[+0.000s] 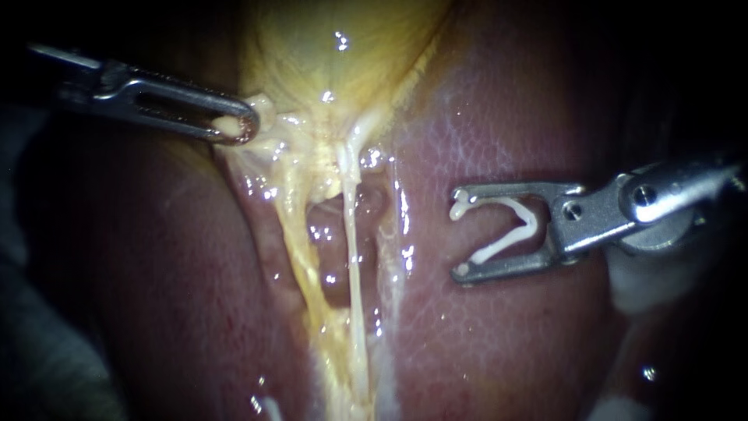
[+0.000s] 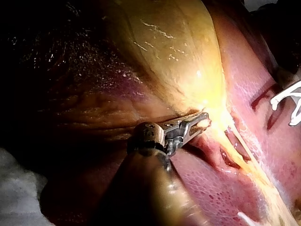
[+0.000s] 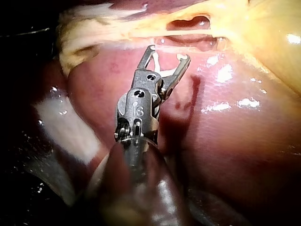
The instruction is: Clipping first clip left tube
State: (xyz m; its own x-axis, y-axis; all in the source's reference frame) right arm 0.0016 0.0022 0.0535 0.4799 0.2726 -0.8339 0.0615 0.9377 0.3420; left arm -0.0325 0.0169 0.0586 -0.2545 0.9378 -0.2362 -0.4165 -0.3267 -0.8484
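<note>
Approach step, clip not on yet. The right instrument [image 1: 460,236] has its jaws wide apart, carrying an open white clip [image 1: 514,226] seated against both of them. It sits over the liver [image 1: 499,125], well apart from the tubes. The left instrument [image 1: 238,126] has its jaws closed on fatty tissue [image 1: 261,109] at the base of the gallbladder [image 1: 335,47], seemingly keeping the strands taut. The left tube [image 1: 292,234], probably the yellowish strand left of the gap, is bare. Next: bring the clip across past the thin white strand [image 1: 352,242], straddle the left tube only, then squeeze.

Bare liver [image 1: 491,132] between right instrument [image 1: 460,240] and tubes [image 1: 352,234], gap between tubes seemingly clear
</note>
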